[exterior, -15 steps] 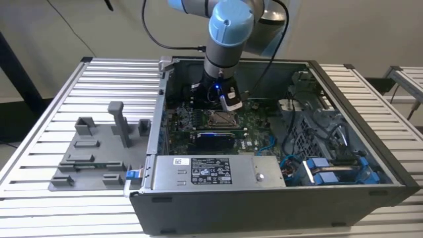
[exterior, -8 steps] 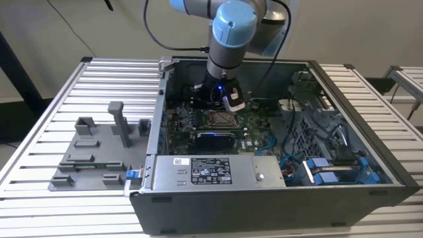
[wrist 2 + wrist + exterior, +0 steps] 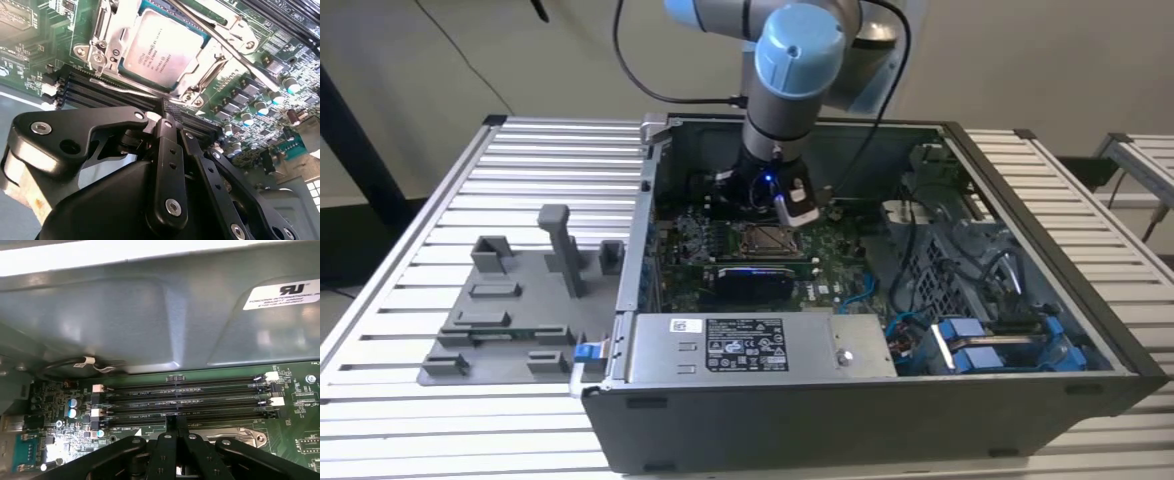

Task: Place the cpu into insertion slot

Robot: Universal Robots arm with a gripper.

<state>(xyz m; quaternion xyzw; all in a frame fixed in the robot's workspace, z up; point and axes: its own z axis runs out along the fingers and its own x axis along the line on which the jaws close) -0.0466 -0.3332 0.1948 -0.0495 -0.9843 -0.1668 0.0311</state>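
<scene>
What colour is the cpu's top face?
The cpu face is silvery-grey metal; clearest in the second wrist view.

Colour rundown: the cpu (image 3: 160, 47) has a silvery-tan face with fine dark print. It's ringed by the shiny silver frame of the insertion slot (image 3: 107, 37) on a green motherboard (image 3: 30, 25) dotted with teal-topped silver capacitors (image 3: 260, 106), and the gripper (image 3: 166, 111) is glossy black with silver screw heads. The memory slots (image 3: 190, 400) are black with white end latches, under a grey-blue case wall (image 3: 150, 315) with a white sticker (image 3: 282, 292). In the exterior view the arm (image 3: 781, 110) is grey with a light blue cap, the computer case (image 3: 854, 420) dark grey, the power supply (image 3: 854, 350) silver with a black-and-white label (image 3: 747, 348), the cable clips (image 3: 981, 350) bright blue, the fixture plate (image 3: 507, 310) mid grey, and the tabletop (image 3: 454, 170) pale with ribbed stripes.
</scene>
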